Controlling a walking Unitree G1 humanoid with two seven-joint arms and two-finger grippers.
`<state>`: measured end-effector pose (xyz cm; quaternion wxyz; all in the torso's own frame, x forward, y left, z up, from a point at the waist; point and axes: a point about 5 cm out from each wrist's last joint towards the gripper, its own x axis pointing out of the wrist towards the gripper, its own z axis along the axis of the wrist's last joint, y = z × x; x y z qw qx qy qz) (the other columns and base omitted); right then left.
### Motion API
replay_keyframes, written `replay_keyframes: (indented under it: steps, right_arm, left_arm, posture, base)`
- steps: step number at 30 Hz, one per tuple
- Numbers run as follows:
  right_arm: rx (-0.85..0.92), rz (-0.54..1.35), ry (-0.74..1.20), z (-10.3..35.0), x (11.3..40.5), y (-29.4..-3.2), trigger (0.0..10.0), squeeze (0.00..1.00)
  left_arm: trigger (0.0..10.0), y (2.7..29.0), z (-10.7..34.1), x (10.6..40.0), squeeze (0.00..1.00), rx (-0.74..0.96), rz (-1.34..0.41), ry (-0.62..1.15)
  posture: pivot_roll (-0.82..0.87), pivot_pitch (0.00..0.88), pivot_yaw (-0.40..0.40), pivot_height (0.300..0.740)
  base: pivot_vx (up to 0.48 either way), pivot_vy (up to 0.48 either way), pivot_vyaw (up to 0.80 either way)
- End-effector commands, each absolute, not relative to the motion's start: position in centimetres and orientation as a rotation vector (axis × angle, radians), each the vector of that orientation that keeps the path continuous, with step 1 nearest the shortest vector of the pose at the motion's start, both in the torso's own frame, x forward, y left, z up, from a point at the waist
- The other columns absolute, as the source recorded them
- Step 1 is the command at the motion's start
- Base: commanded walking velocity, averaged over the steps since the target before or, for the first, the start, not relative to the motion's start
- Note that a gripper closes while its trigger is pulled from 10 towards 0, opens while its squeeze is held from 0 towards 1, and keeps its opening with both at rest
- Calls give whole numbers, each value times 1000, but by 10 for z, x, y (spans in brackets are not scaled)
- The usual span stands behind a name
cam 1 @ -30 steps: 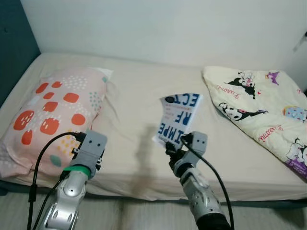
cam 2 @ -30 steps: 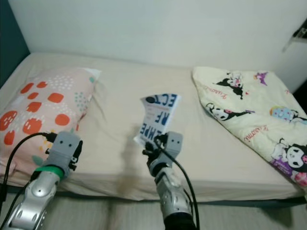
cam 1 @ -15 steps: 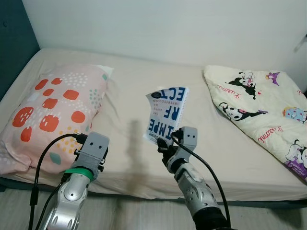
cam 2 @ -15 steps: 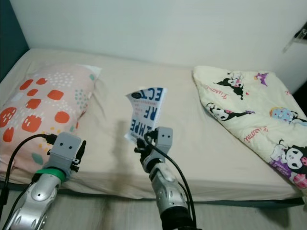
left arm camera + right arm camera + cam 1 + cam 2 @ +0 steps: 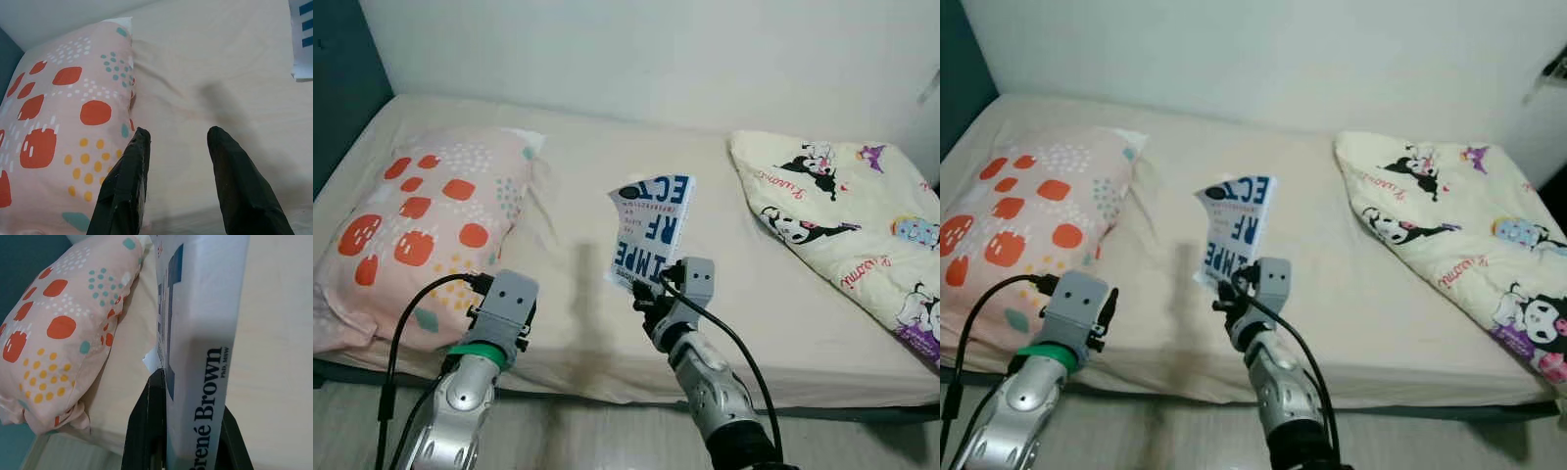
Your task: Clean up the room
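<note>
Right end effector (image 5: 644, 294) grips book (image 5: 649, 231) upright above bed (image 5: 597, 196).

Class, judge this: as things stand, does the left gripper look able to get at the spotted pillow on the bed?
Probably yes. The left gripper is open and empty, hovering beside the pillow, with nothing between them; the book is clamped in the right gripper, off to the side.
</note>
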<state>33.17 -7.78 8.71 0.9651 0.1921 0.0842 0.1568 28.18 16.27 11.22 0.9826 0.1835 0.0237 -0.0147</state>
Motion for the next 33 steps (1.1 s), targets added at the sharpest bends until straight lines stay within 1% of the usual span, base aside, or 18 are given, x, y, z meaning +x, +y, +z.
replay_keyframes:
  steps: [1,19,20,25,26,28,31,33]
  right_arm:
    - [392,325,138,92,333,-73,10000,0]
    - [380,324,126,93,334,-74,10000,0]
    - [378,324,126,93,334,-74,10000,0]
    - [377,324,126,93,334,-74,10000,0]
    - [373,324,125,93,334,-74,10000,0]
    - [363,326,120,93,334,-74,10000,0]
    - [290,344,13,105,335,-77,10000,0]
    - [268,349,-22,110,335,-78,10000,0]
  left_arm:
    - [10000,159,111,279,0,366,-46,58]
    - [10000,159,109,276,0,371,-51,66]
    - [10000,159,109,275,0,370,-52,67]
    - [10000,159,109,275,0,370,-53,68]
    - [10000,158,110,274,0,369,-53,70]
    - [10000,158,110,274,0,369,-53,70]
    - [10000,157,111,273,0,365,-48,67]
    - [10000,157,111,273,0,364,-46,65]
  posture:
    - [108,108,-46,680]
    - [117,117,-46,615]
    - [118,123,-47,605]
    - [118,126,-47,595]
    - [120,130,-48,585]
    - [121,132,-50,580]
    - [127,140,-59,575]
    - [127,140,-59,575]
  base:
    - [0,0,0]
    - [0,0,0]
    - [0,0,0]
    - [0,0,0]
    - [0,0,0]
    - [0,0,0]
    - [0,0,0]
    - [0,0,0]
